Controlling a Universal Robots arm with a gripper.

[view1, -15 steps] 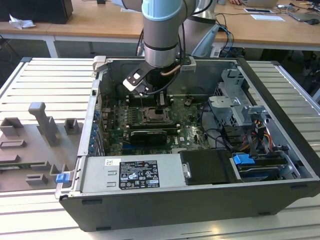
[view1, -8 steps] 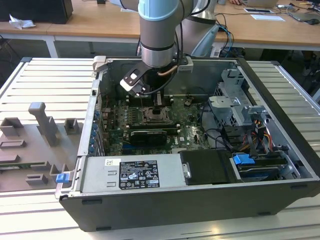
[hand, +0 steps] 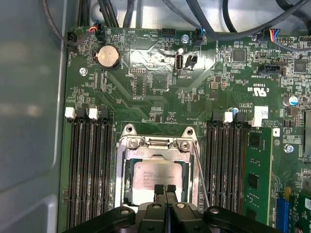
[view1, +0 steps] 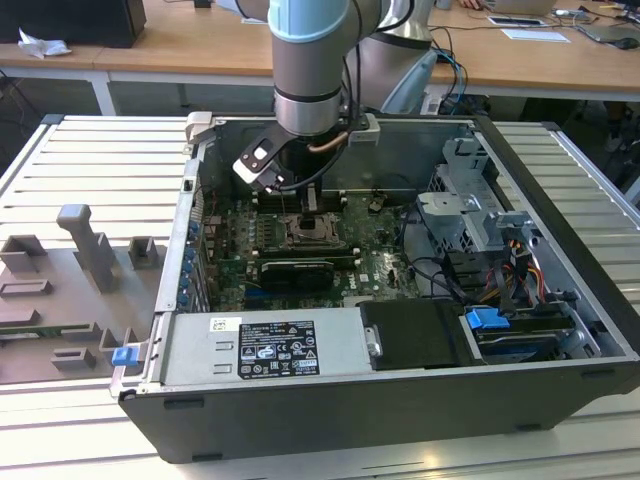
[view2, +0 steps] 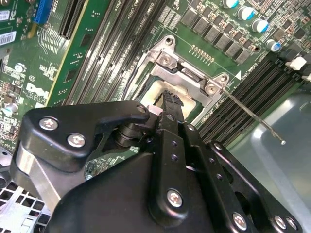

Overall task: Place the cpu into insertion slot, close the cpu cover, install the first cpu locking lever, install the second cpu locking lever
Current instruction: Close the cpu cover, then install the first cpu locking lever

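The exterior view gave us the open grey case [view1: 400, 150], its insertion slot [view1: 315, 232] at twelve o'clock from a black card [view1: 292, 272]; the first wrist view added the gripper [hand: 164, 188], fingertips pressed together, over the silvery framed cpu cover [hand: 160, 150] and matte beige cpu [hand: 158, 174] seated inside.

mem slots [hand: 90, 165] either side of claw [hand: 165, 187], thin lever rod [hand: 201, 174] close alongside
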